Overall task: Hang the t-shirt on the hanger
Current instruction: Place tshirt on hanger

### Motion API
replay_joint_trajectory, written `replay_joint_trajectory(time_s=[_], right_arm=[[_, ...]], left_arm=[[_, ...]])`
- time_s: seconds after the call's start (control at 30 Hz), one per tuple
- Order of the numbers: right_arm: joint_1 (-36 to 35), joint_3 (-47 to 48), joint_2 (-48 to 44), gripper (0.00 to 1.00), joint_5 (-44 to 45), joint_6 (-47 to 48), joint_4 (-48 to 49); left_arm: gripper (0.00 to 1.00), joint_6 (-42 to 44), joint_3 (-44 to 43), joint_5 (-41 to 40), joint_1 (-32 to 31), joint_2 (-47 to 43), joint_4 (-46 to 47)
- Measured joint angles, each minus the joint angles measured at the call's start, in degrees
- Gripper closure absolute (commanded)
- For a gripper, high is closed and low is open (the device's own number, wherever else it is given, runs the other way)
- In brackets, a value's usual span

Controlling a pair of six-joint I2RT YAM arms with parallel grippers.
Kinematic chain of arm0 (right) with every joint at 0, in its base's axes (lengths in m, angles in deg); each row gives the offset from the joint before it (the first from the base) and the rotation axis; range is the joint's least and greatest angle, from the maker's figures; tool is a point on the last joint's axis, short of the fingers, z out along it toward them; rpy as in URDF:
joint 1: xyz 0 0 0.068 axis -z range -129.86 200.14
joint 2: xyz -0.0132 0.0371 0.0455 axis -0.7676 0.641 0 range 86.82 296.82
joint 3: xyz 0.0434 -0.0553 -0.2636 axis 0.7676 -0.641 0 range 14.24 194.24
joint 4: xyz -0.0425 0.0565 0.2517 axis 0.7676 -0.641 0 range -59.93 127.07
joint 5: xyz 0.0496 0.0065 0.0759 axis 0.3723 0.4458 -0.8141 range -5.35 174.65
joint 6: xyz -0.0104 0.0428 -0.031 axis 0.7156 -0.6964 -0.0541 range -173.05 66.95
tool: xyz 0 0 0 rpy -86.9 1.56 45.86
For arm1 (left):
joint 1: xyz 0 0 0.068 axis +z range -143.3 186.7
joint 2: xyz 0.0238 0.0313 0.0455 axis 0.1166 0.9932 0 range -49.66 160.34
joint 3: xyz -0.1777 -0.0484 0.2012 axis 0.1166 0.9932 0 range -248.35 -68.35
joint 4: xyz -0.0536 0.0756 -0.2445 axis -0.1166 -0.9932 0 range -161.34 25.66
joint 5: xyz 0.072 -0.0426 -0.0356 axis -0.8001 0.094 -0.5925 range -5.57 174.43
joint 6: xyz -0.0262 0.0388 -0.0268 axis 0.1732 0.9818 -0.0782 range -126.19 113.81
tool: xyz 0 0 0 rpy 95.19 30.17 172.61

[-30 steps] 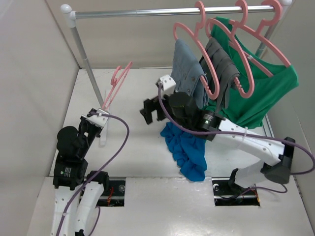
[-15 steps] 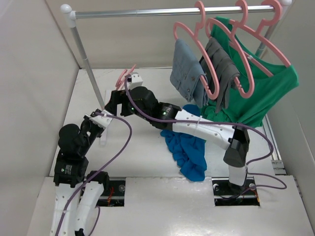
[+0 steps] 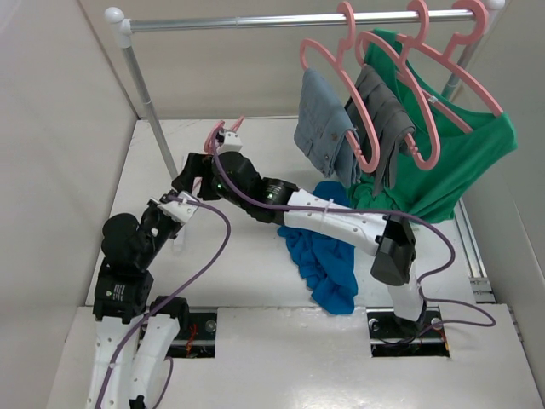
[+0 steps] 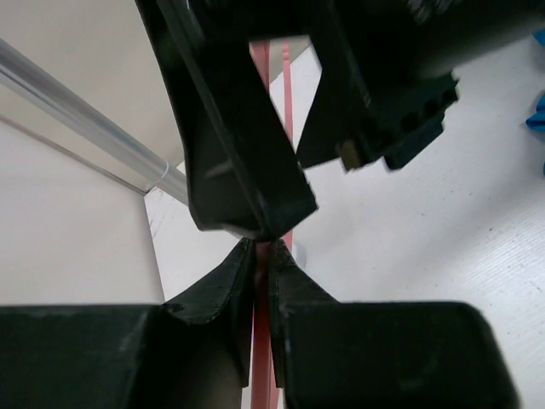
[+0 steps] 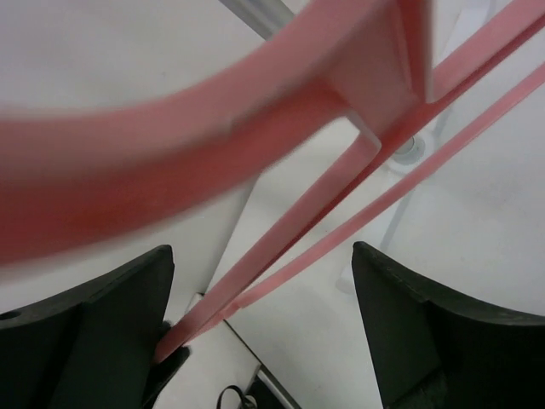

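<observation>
White worktop (image 3: 247,264) beneath a clothes rail (image 3: 289,19): toward the far-left corner, the left gripper (image 4: 262,256) pinches the pink hanger (image 3: 211,136) upright, while the right gripper (image 5: 260,256) has its jaws spread either side of it. The right arm partly hides the crumpled blue t-shirt (image 3: 324,260) at centre. Grey garments (image 3: 328,128) and a green shirt (image 3: 460,162) hang at far right.

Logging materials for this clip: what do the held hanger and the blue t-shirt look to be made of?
The hanger looks like moulded plastic, salmon pink and smooth with a slight sheen; its thin flat bars and webbed joint suggest this. The t-shirt looks like soft matte blue fabric, possibly cotton or a blend; it lies crumpled in loose folds.
</observation>
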Motion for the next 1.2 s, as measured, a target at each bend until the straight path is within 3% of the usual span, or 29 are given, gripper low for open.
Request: replay_joint_trajectory(time_s=[0.1,0.2,0.23,0.33,0.37,0.4,0.5,0.53,0.57,0.6,0.63,0.73,1.0,1.1,1.2], right_arm=[[0.31,0.61,2.05,0.16,-0.31,-1.84,-0.35],[0.57,2.05,3.48,0.33,-0.46,-2.6,-0.94],[0.7,2.45,3.85,0.48,-0.85,-2.69,-0.92],[1.09,2.56,4.15,0.76,-2.82,-4.98,-0.37],[0.96,2.4,4.17,0.95,-3.19,-6.1,0.04],[0.79,2.1,4.17,1.0,-3.43,-8.02,0.94],[0.79,1.27,4.17,1.0,-4.83,-11.1,2.86],[0.92,0.68,4.09,1.0,-5.57,-11.28,3.3],[1.11,0.0,4.0,1.0,-6.88,-11.34,4.24],[1.31,-0.66,3.91,1.0,-7.93,-11.58,4.87],[1.6,-1.75,3.69,1.0,-9.09,-10.1,5.86],[3.74,-6.4,2.84,1.0,-12.22,-4.96,6.23],[10.23,-18.62,-0.59,1.0,-22.6,12.07,6.64],[11.19,-24.26,-5.57,1.0,-25.24,17.84,5.97],[11.61,-27.76,-10.75,1.0,-27.67,22.73,5.84]], left_arm=[[1.0,0.72,0.09,0.46,0.02,0.0,-0.52],[1.0,2.16,0.68,1.88,0.02,-0.35,-1.31],[1.0,2.64,1.03,2.4,0.02,-0.76,-1.36],[1.0,4.02,2.27,3.91,0.0,-1.9,-1.95],[1.0,4.31,2.47,4.44,0.0,-1.95,-2.08],[1.0,4.42,2.71,5.09,0.0,-2.08,-2.14],[1.0,5.07,3.21,5.84,0.09,-2.84,-2.05],[0.96,5.16,3.21,5.95,0.09,-2.99,-2.34],[0.55,5.16,3.21,6.12,0.11,-3.08,-2.64],[0.39,5.44,3.21,6.62,0.17,-3.21,-2.93],[0.26,5.2,3.21,8.44,0.11,-3.23,-4.0],[0.05,4.59,2.93,12.5,-0.09,-4.15,-5.68],[0.01,-2.51,0.28,16.57,-0.02,-7.39,-7.32],[0.09,-6.49,0.04,16.04,-0.02,-8.46,-7.06],[0.28,-10.1,0.07,14.56,-0.02,-8.57,-6.47]])
